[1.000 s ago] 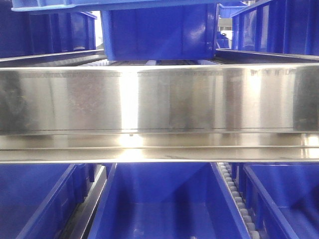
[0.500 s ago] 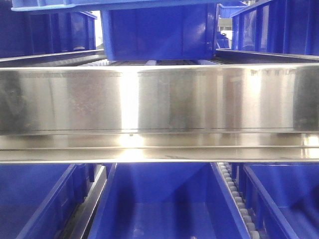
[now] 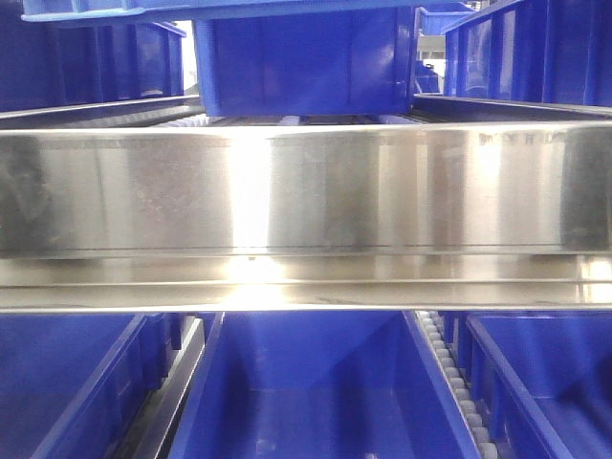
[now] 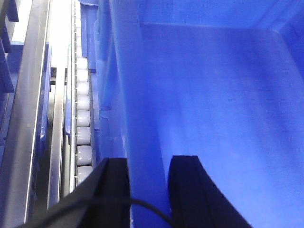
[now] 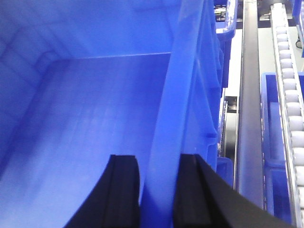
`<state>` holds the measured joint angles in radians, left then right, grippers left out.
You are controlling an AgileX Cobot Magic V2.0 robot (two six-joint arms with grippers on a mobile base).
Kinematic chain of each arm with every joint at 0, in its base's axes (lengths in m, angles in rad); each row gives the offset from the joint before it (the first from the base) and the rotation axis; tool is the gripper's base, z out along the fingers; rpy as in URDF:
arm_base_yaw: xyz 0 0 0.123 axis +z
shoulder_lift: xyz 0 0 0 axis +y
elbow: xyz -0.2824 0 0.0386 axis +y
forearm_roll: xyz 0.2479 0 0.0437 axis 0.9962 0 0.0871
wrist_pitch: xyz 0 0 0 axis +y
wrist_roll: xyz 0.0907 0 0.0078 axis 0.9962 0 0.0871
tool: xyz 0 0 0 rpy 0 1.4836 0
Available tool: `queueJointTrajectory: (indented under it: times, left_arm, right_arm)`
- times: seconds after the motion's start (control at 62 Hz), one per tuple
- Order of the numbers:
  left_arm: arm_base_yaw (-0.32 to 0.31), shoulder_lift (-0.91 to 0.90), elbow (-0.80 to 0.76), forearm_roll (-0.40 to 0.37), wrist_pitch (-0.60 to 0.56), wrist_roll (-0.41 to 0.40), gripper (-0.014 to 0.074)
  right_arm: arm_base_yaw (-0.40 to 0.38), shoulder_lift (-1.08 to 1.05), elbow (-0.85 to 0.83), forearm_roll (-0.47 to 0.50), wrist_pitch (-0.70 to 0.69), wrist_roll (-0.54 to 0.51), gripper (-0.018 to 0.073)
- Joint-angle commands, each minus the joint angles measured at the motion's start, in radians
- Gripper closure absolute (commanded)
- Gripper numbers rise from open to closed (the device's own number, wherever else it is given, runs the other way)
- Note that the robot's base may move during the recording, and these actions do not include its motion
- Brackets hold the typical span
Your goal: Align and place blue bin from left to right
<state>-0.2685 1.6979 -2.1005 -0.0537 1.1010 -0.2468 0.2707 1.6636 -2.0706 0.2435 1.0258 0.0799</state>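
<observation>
**Clamping a blue bin by both side walls on a roller rack**

Two robot hands grasp one blue bin (image 4: pixel 218 95) from opposite sides, each pinching a side wall between a pair of black fingers. In the left wrist view, the left hand (image 4: pixel 148 164) straddles the bin's left wall. One finger (image 4: pixel 116 190) sits outside the wall and the other inside, and both press against the plastic. A thin black cable crosses the bottom of that view between them. Just beside the outer face of that wall runs a roller track (image 4: pixel 83 128) of white rollers, with steel rails (image 4: pixel 28 118) further left.

In the right wrist view, the right hand (image 5: pixel 157 161) is clenched the same way on the bin's right wall, one finger in the bin and one outside. Beyond the ribbed outer face of that wall lie a dark steel rail (image 5: pixel 249 95) and a second line of white rollers (image 5: pixel 290 104). The rim of another blue container (image 5: pixel 270 123) shows between them.

The front view shows neither hand. A polished steel beam (image 3: pixel 306 191) spans the frame. Several blue containers sit on the level above it, and three open ones, the middle one (image 3: pixel 306 392) among them, sit side by side below. Which of these is the grasped bin cannot be told.
</observation>
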Motion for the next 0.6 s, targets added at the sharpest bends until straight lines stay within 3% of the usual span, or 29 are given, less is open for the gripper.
queueJointTrajectory:
  times: [0.0,0.581]
  left_arm:
    - [-0.023,-0.023,-0.019,-0.140,-0.123,0.006,0.0583]
    - [-0.023,-0.023,-0.019,-0.140,-0.123,0.006,0.0583]
  right_arm:
    - [0.016,-0.012,-0.012,0.092,-0.091,-0.025,0.0638]
    - [0.016,-0.012,-0.012,0.092,-0.091,-0.025,0.0638]
